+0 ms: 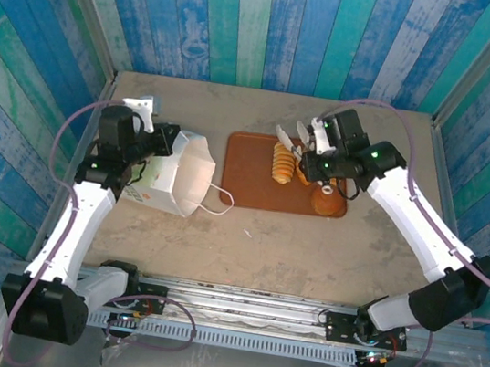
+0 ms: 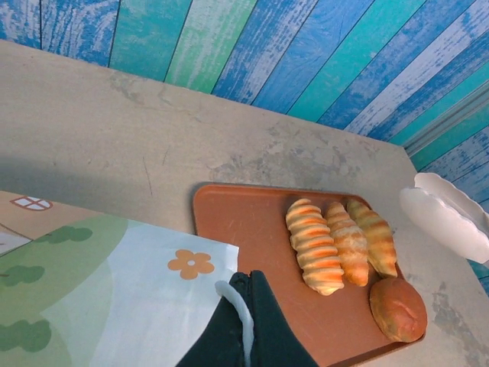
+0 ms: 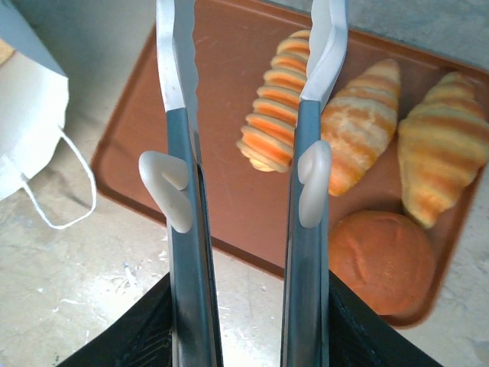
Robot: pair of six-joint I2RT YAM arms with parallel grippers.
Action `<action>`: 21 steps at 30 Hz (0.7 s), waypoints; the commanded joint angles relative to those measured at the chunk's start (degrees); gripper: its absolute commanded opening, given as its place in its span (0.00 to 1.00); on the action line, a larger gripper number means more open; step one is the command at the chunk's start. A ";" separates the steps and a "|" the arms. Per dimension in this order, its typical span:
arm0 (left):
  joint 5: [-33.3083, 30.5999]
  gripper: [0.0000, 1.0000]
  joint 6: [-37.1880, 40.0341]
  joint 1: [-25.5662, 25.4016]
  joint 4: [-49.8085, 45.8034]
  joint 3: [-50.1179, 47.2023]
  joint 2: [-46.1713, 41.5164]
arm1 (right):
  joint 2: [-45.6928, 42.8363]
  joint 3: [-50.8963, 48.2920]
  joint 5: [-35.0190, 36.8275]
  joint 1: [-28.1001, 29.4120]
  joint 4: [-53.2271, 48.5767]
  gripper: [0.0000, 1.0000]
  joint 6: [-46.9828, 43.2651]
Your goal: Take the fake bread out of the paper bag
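Observation:
The white paper bag (image 1: 177, 173) lies on its side left of the tray, mouth toward it; its flower print shows in the left wrist view (image 2: 114, 283). My left gripper (image 1: 160, 145) (image 2: 248, 287) is shut on the bag's thin white loop handle (image 2: 233, 302). Three ridged pieces of fake bread (image 2: 315, 245) (image 2: 349, 242) (image 2: 374, 235) and a round bun (image 2: 397, 308) lie on the tray. My right gripper (image 1: 322, 163) (image 3: 248, 336), part open, holds metal tongs (image 3: 182, 153), whose white tips (image 1: 289, 135) stand apart over the striped roll (image 3: 279, 115), holding nothing.
The flat reddish-brown tray (image 1: 256, 171) (image 3: 221, 115) sits mid-table between the arms. The bag's second handle loop (image 1: 219, 203) lies on the table toward the tray. Blue and green plank walls enclose the table on three sides.

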 commanded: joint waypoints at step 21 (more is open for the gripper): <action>-8.79 0.00 5.16 -0.11 -6.49 2.10 -8.80 | -6.30 -10.89 -29.20 16.15 11.82 0.43 -9.87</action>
